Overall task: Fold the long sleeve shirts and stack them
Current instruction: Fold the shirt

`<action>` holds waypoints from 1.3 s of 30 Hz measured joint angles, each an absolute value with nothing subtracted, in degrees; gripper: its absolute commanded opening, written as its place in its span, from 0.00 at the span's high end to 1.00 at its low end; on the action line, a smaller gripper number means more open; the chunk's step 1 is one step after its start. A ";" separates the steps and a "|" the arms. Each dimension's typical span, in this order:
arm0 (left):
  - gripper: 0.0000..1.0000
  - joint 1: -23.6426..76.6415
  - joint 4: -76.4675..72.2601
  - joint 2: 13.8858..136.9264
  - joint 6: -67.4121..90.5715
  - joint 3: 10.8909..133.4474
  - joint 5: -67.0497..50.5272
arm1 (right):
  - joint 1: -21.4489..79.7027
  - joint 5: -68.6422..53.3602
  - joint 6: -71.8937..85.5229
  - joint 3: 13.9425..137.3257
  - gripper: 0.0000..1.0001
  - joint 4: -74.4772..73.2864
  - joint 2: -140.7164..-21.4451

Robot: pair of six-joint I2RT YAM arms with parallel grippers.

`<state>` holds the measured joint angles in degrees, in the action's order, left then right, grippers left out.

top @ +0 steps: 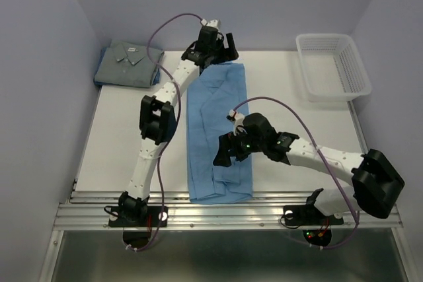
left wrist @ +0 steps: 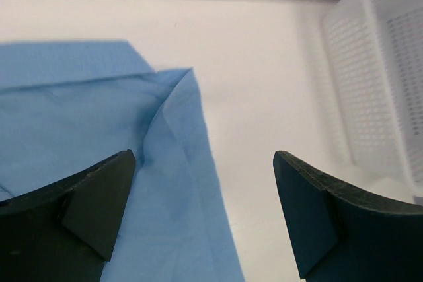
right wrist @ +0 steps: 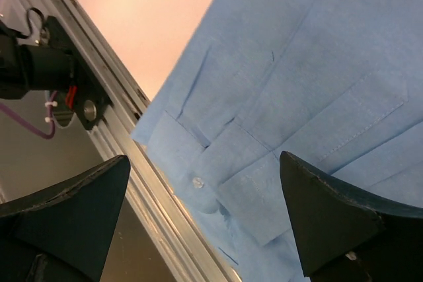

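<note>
Item under inspection: the sky-blue shirt (top: 219,133) lies flat on the table (top: 125,137) as one long, narrow strip, sides and sleeves turned in, so the lengthwise fold appears done and the crosswise folds are not yet made. Its near end reaches the aluminium rail (right wrist: 115,140), where a buttoned cuff (right wrist: 198,176) rests on top of the body panel. Above that near end hovers the right gripper (right wrist: 205,160), jaws spread wide and empty, cloth visible between them but not touched. Over the shirt's far end, just at its right-hand corner, hangs the left gripper (left wrist: 203,163), likewise released and holding nothing. One arm at each end suggests preparation to bring one end over the other (a judgement only). Beyond the shirt's far-left corner, a little apart from it, sits the grey-blue shirt (top: 127,63), already folded into a compact rectangle with collar uppermost; it likely serves as the base of the stack. Well off to the shirt's far right stands a white mesh basket (top: 324,36), with nothing visible inside it.
</note>
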<state>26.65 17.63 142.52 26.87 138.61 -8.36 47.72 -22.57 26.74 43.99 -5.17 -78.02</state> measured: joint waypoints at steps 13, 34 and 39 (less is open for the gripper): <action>0.01 27.46 19.55 101.32 23.86 113.08 -3.81 | 47.72 -2.31 33.56 40.49 0.00 -15.03 -58.59; 0.07 36.05 32.10 34.44 57.74 24.62 -19.55 | 45.71 -21.82 47.16 27.92 0.00 -25.23 -57.65; 0.08 36.67 32.99 39.53 59.57 19.66 -23.29 | 45.71 -24.60 50.85 23.66 0.00 -25.28 -57.12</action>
